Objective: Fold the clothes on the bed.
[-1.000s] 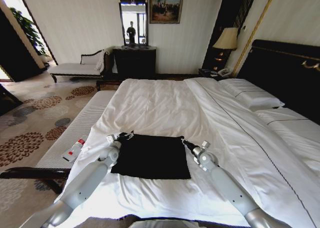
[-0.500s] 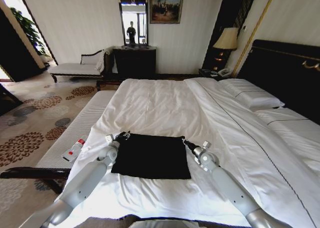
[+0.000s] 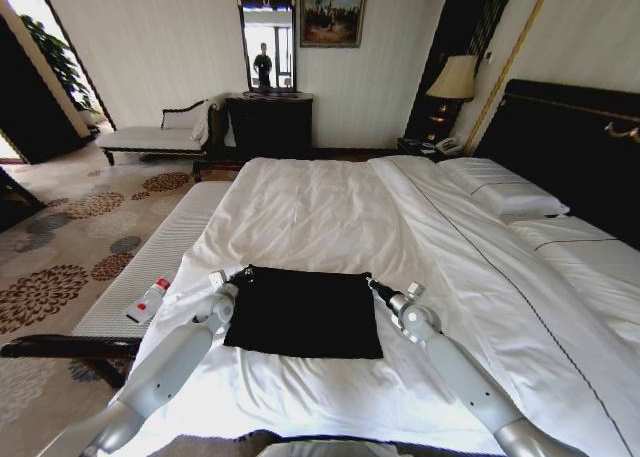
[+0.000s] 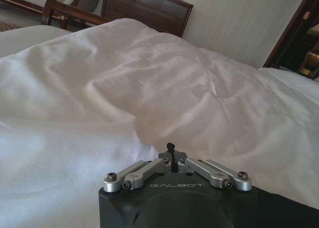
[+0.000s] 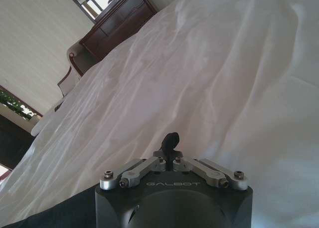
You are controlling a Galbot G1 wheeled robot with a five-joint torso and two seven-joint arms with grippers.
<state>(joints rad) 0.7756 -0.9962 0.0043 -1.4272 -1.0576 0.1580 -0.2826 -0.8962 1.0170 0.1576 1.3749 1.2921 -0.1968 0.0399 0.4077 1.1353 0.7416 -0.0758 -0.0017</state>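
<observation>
The clothes [image 3: 305,312], a black T-shirt, lie as a flat, roughly square fold on the white duvet of the bed [image 3: 330,212], near its foot. My left gripper [image 3: 243,274] sits at the fold's far left corner and my right gripper [image 3: 371,283] at its far right corner. In the left wrist view the left gripper [image 4: 171,150] is shut with a sliver of black cloth pinched at its tips. The right wrist view shows the right gripper [image 5: 171,145] shut on a small tuft of the black fabric [image 5: 172,137].
A white padded bench [image 3: 165,252] runs along the bed's left side, with a small white bottle with a red cap [image 3: 147,301] on it. Pillows [image 3: 503,190] and the dark headboard [image 3: 570,142] are at the right. A dresser [image 3: 270,125] and chaise [image 3: 150,137] stand by the far wall.
Both grippers have edged slightly outward along the fold's far edge, the left one to the left and the right one to the right. The black cloth stays flat in place.
</observation>
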